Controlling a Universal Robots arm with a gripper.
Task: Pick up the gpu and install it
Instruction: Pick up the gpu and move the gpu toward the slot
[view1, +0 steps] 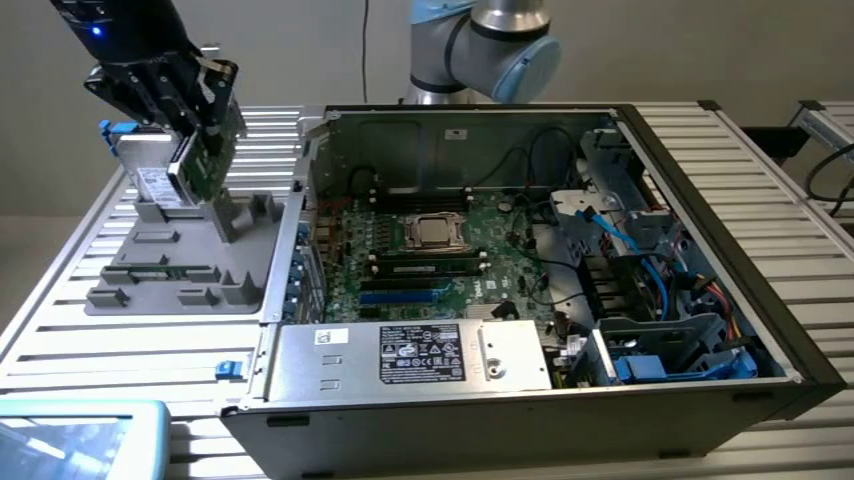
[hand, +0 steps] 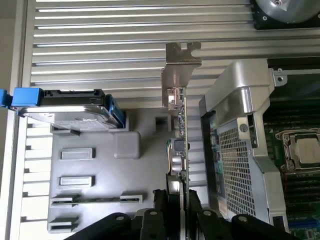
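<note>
One gpu juts lengthwise from the fingers — bracket end farthest.

Soft, diffuse light lay evenly over both views. The ribbed silver aluminium table came out pale and bright, while the inside of the open black computer case sat dimmer. The perforated silver metal cage carried a mild sheen. The flat grey plastic holder tray showed only faint shadows.

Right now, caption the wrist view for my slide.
Gripper clamped on the gpu, held edge-on over the grey parts tray, beside the open computer case.
</note>
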